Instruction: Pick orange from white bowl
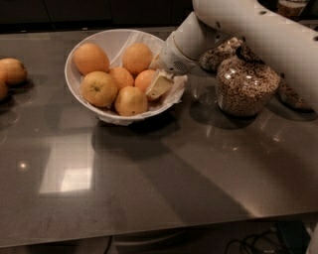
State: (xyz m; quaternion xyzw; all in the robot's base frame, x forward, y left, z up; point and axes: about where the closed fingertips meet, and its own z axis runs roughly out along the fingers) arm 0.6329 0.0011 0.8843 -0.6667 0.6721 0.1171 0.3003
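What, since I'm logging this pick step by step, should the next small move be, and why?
Probably secure the grip on the orange: the gripper sits low inside the white bowl, at that orange's right side, and the orange rests among the other fruit, not yet lifted.

Single camera, set high off near edge of counter (164, 188), tilted down, facing dark back wall (74, 12). Close in: counter fills nearly whole frame. White bowl (73, 67) sits upper left of centre; arm (248, 25) crosses upper right corner, gripper (159, 85) low at bowl's right rim
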